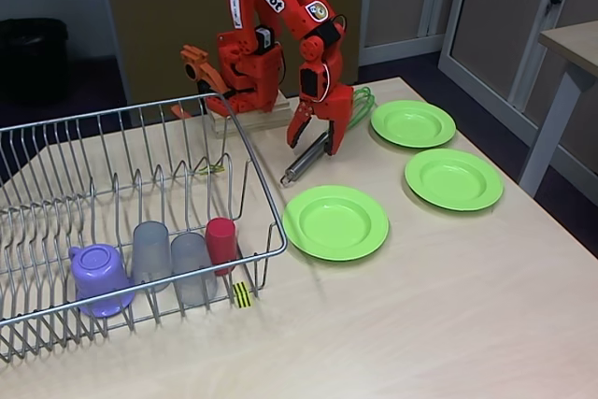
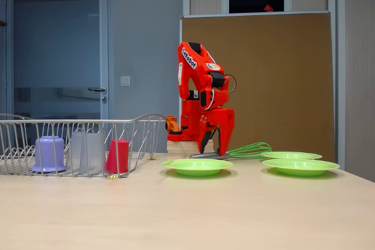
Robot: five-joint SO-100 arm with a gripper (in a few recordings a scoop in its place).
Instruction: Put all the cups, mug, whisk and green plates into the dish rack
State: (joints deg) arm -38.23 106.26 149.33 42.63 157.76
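The whisk lies on the table by the arm's base, with its silver handle point(image 1: 302, 166) pointing towards the front and its green loops point(image 1: 361, 105) behind the arm; its loops point(image 2: 251, 148) also show in the other fixed view. My gripper point(image 1: 313, 148) point(image 2: 214, 150) is lowered over the handle's upper end, open, one finger on each side. Three green plates point(image 1: 336, 222) point(image 1: 413, 123) point(image 1: 454, 179) lie flat on the table. In the dish rack point(image 1: 264, 195) point(image 2: 146, 122) stand the purple mug point(image 1: 98, 277), two grey cups point(image 1: 151, 250) point(image 1: 192, 267) and the red cup point(image 1: 221, 242), all upside down.
The arm's base stands on a wooden block point(image 1: 252, 117) at the table's back edge. A yellow-and-black tag point(image 1: 242, 294) is stuck flat on the table by the rack's front corner. A second table point(image 1: 575, 44) stands off to the right. Bare tabletop point(image 1: 420, 324) spreads across the front.
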